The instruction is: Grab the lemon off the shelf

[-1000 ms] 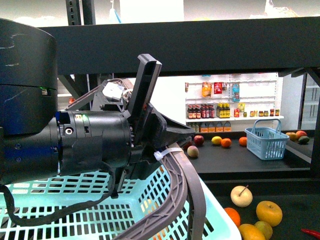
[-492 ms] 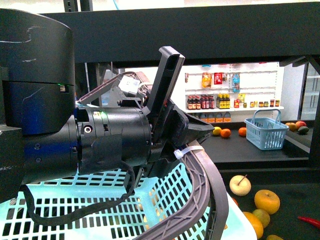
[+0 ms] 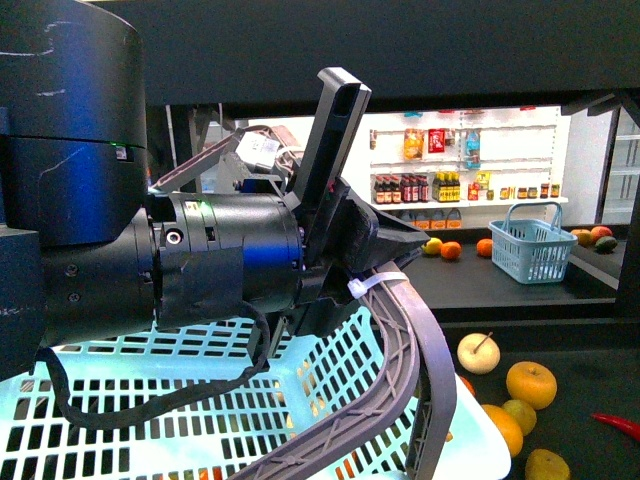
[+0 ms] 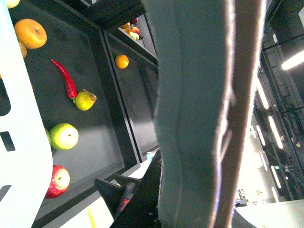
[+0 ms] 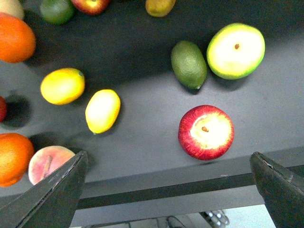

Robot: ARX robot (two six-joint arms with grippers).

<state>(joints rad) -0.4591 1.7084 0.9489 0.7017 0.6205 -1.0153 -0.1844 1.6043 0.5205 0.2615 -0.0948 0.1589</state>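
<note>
On the left, the left arm [image 3: 150,260] is sitting higher and further right than a second ago, bringing the cyan basket [image 3: 130,400] along. The whole front view is sliding upward too, so I judge the robot is still settling its stance, not yet picking. The left gripper [image 3: 372,250] is meeting the grey handle [image 3: 418,340] at a zip tie [image 3: 375,284]; I cannot tell whether its jaws are together. Further right, the right gripper [image 5: 167,159] is hovering over the shelf [image 5: 142,142] with its jaws wide apart and empty. The lemon [image 5: 102,110] is lying untouched on the shelf, just beside a yellow-orange fruit [image 5: 62,85] and not centred under the jaws. The shelf surface is looking flat, dark and matte, and is carrying loose round fruit that will likely roll if nudged. Far behind, white shelving [image 3: 500,150] is showing bottles [image 3: 400,190], with a blue basket [image 3: 533,252] standing nearer.
</note>
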